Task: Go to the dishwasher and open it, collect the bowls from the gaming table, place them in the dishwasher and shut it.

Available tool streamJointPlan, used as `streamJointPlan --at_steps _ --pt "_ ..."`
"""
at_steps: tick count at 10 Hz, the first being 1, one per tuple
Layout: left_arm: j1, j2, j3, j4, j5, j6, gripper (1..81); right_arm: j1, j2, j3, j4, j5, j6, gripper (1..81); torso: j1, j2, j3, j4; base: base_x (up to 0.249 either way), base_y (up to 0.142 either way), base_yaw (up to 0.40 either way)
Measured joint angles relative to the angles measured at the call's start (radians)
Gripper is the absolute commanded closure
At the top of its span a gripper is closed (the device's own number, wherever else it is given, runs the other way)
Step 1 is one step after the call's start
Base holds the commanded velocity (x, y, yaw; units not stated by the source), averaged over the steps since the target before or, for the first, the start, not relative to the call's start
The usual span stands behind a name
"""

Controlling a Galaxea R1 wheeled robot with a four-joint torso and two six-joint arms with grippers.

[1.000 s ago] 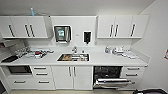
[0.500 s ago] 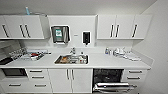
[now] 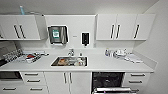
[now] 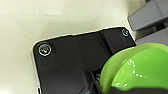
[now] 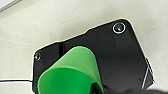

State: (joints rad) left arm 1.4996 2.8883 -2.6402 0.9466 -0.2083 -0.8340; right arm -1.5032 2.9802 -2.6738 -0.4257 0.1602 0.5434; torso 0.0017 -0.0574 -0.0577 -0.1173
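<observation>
At five o'clock below the white worktop, the dishwasher gapes dark, its door dropped outward. Each wrist camera has a green bowl close; fingers' state: cannot tell.

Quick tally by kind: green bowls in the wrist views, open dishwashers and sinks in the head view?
Green bowls: 2, one in the left wrist view, one in the right wrist view
Open dishwasher: 1
Sink: 1
Total: 4
</observation>
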Motion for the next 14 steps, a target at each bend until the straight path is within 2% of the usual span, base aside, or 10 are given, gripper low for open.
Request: streamJointPlan --at_steps 3,5,14 --pt "0.044 0.001 -0.001 0.000 0.011 0.000 81.1 -0.042 0.008 0.001 -0.004 -0.016 0.000 81.1 -0.003 -0.002 0.001 0.000 0.167 -0.082 0.000" --pt "0.006 0.001 0.000 0.000 0.000 0.000 81.1 -0.008 0.004 0.000 -0.003 -0.002 0.000 81.1 -0.002 -0.002 0.001 0.000 0.167 -0.082 0.000" --pt "0.016 0.001 0.000 0.000 0.001 0.000 81.1 -0.013 0.003 0.000 -0.003 -0.006 0.000 81.1 -0.001 -0.002 0.001 0.000 0.159 -0.072 0.000"
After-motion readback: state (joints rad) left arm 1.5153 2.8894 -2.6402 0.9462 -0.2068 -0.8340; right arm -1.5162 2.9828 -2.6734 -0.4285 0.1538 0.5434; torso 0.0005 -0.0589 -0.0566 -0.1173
